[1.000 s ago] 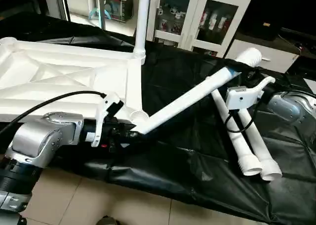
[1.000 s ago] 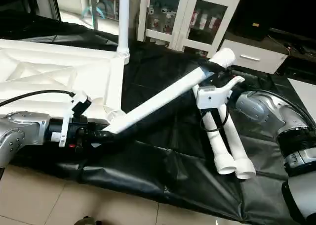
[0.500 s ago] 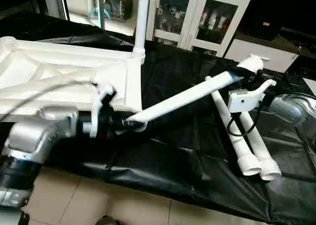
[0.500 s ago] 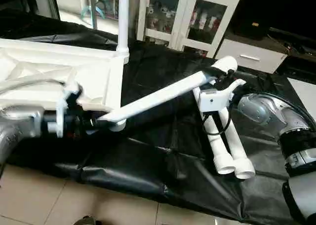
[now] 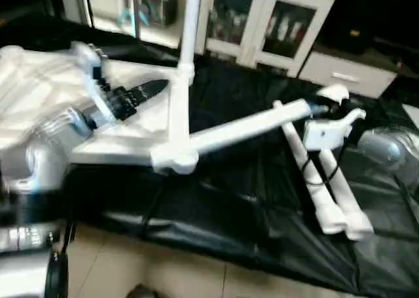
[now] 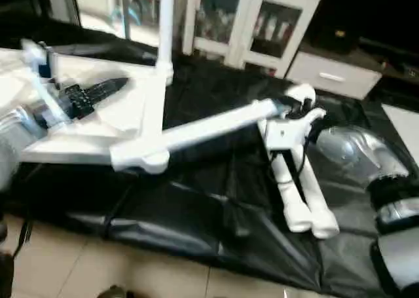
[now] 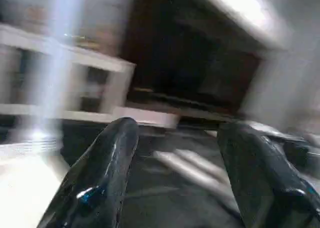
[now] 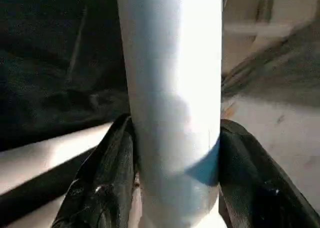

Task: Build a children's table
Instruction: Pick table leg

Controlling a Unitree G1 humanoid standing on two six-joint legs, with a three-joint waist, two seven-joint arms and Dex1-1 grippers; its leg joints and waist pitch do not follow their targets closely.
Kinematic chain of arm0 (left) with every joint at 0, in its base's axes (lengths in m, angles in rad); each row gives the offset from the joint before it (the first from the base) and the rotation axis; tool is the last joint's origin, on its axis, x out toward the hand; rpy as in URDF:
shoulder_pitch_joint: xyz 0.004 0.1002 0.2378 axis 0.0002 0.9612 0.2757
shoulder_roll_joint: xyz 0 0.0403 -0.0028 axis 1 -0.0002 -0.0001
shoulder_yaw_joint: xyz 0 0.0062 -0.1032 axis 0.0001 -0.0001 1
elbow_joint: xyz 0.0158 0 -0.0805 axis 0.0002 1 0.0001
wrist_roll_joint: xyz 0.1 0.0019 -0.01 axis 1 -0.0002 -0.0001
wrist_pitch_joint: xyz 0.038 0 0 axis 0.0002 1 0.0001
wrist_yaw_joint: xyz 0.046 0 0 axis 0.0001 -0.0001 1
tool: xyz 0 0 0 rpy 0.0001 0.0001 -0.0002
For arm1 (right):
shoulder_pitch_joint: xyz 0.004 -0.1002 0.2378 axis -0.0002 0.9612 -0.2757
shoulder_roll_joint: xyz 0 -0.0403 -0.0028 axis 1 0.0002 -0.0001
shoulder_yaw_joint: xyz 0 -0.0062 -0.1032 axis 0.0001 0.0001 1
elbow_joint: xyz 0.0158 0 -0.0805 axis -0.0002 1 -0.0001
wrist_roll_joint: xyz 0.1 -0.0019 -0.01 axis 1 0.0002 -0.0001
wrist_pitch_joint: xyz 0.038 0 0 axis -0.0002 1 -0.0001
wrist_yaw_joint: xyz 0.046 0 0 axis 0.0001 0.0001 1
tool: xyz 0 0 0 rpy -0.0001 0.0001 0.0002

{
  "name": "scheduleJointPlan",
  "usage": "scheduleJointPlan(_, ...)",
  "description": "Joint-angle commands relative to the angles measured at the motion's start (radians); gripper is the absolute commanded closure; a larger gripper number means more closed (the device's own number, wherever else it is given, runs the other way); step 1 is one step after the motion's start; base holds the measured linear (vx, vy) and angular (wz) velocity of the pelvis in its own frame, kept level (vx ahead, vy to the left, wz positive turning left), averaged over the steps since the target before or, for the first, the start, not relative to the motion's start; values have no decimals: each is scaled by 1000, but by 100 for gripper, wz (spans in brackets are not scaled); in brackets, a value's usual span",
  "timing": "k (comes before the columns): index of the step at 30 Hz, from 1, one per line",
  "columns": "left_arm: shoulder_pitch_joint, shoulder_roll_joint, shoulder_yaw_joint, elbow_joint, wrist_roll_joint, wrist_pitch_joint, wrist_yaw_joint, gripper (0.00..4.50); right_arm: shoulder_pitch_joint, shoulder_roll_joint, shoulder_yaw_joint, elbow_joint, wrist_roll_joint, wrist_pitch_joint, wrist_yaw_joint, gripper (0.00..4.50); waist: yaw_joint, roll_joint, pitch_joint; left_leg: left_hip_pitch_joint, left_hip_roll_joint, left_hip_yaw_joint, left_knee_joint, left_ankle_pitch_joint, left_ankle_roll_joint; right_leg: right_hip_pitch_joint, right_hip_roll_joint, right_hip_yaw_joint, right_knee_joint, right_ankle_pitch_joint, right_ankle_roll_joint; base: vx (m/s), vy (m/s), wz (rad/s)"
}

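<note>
While the right gripper [image 8: 170, 188] clamped its two black fingers [image 8: 100, 188] against the sides of the slanting leg [image 5: 249, 124] near that leg's outer end, the left gripper [image 5: 147, 90] hung above the tabletop [image 5: 39, 88] with its fingers spread and nothing between them. The leg's long axis ran from the right gripper out over the near corner socket [image 5: 178, 159], its other end free in the air above the top. One leg [image 5: 188, 23] stood upright in the far socket; two spare legs [image 5: 327, 186] lay just beside the right gripper. Judged from this, the right arm alone could steer the seating.
</note>
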Motion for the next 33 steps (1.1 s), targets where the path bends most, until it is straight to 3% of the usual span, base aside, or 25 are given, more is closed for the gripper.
scheduleJointPlan(1, -10, -5, 17, 87, 107, -62, 175, 150, 55, 50, -107, -47, 243, 111, 181, 259, -2, 12, -72, 29, 18, 1, -67, -226, 12, 34, -21, 3, -59, -18, -186, 0, 0, 0)
scheduleJointPlan(3, -11, -8, 27, 90, 118, -69, 201, 150, 66, 68, -132, -73, 299, 150, 214, 259, -2, 10, -76, 29, 20, 0, -67, -191, 33, 37, -22, 2, -54, 50, -209, 0, 0, 0)
scheduleJointPlan(4, -13, -13, 36, 93, 127, -76, 217, 150, 71, 78, -146, -88, 333, 173, 233, 260, 0, 16, -79, 31, 22, -2, -66, -174, 34, 36, -23, 0, -50, 71, -220, 0, 0, 0)
scheduleJointPlan(5, -14, -18, 41, 89, 134, -78, 232, 150, 78, 108, -187, -140, 420, 253, 261, 261, 2, 13, -83, 31, 22, -1, -62, -131, 39, 35, -24, -2, -46, 122, -242, 0, 0, 0)
scheduleJointPlan(6, -6, -23, 21, 66, 153, -87, 227, 150, 82, 158, -250, -235, 575, 393, 305, 261, 4, 17, -78, 32, 21, 1, -64, -125, 52, 33, -22, -1, -47, 140, -257, 0, 0, 0)
scheduleJointPlan(7, -6, -23, 21, 66, 153, -87, 227, 150, 82, 158, -250, -235, 575, 393, 305, 261, 4, 15, -78, 32, 24, -2, -67, -138, 58, 35, -28, 0, -45, 132, -259, 0, 0, 0)
scheduleJointPlan(9, 15, -26, -36, 19, 184, -109, 186, 150, 73, 197, -293, -312, 693, 495, 320, 261, 6, 16, -76, 38, 26, -1, -69, -159, 48, 29, -27, -3, -50, 95, -261, 0, 0, 0)
scheduleJointPlan(11, 62, -43, -145, -95, 218, -124, 124, 150, 57, 253, -345, -447, 861, 657, 306, 262, 14, 25, -74, 43, 32, -3, -76, -180, 28, 27, -32, -3, -51, 60, -259, 0, 0, 0)
scheduleJointPlan(13, 73, -60, -180, -139, 223, -126, 123, 150, 52, 276, -369, -513, 934, 747, 298, 263, 23, 29, -74, 50, 32, 0, -79, -208, 0, 16, -29, -6, -52, 36, -249, 0, 0, 0)
scheduleJointPlan(15, 73, -62, -184, -144, 225, -126, 125, 150, 51, 281, -376, -525, 955, 772, 295, 263, 30, 30, -72, 49, 29, 1, -82, -217, -14, 17, -30, -5, -54, 17, -240, 0, 0, 0)
scheduleJointPlan(17, 66, -91, -233, -201, 248, -129, 135, 150, 46, 334, -457, -641, 1213, 1078, 259, 263, 33, 33, -70, 49, 26, -2, -88, -261, -44, 15, -29, -5, -59, -35, -213, 0, 0, 0)
scheduleJointPlan(18, 66, -91, -233, -201, 248, -129, 135, 150, 46, 334, -457, -641, 1213, 1078, 259, 263, 36, 32, -73, 53, 27, -5, -88, -275, -51, 17, -32, -6, -56, -43, -200, 0, 0, 0)
scheduleJointPlan(19, 68, -98, -267, -245, 241, -106, 110, 150, 69, 329, -451, -692, 1319, 1231, 291, 263, 37, 34, -72, 51, 26, -7, -90, -280, -63, 16, -30, -8, -60, -52, -192, 0, 0, 0)
scheduleJointPlan(20, 69, -99, -270, -247, 241, -105, 108, 150, 71, 328, -450, -695, 1324, 1239, 294, 264, 37, 33, -71, 46, 26, -7, -91, -277, -74, 15, -33, -8, -61, -55, -188, 0, 0, 0)
scheduleJointPlan(22, 83, -111, -324, -301, 240, -105, 56, 150, 134, 326, -442, -767, 1464, 1395, 323, 264, 41, 31, -70, 44, 25, -5, -93, -278, -83, 16, -37, -7, -66, -78, -177, 0, 0, 0)
scheduleJointPlan(27, 78, -130, -314, -297, 245, -112, 81, 150, 169, 322, -454, -785, 1544, 1473, 344, 264, 39, 20, -72, 34, 22, -6, -92, -264, -100, 17, -41, -6, -71, -122, -161, 0, 0, 0)
scheduleJointPlan(28, 70, -135, -304, -297, 243, -108, 86, 150, 195, 309, -461, -808, 1561, 1533, 371, 264, 36, 16, -70, 34, 22, -5, -93, -275, -100, 15, -41, -5, -76, -160, -153, 0, 0, 0)
scheduleJointPlan(30, 62, -139, -292, -303, 234, -101, 92, 150, 215, 294, -469, -836, 1574, 1589, 383, 264, 40, 20, -69, 35, 23, -5, -93, -254, -98, 15, -41, -4, -77, -150, -147, 0, 0, 0)
scheduleJointPlan(33, 52, -145, -272, -302, 221, -90, 101, 150, 226, 274, -456, -861, 1555, 1586, 393, 264, 40, 18, -70, 32, 22, -5, -93, -235, -102, 15, -42, -6, -76, -142, -151, 0, 0, 0)
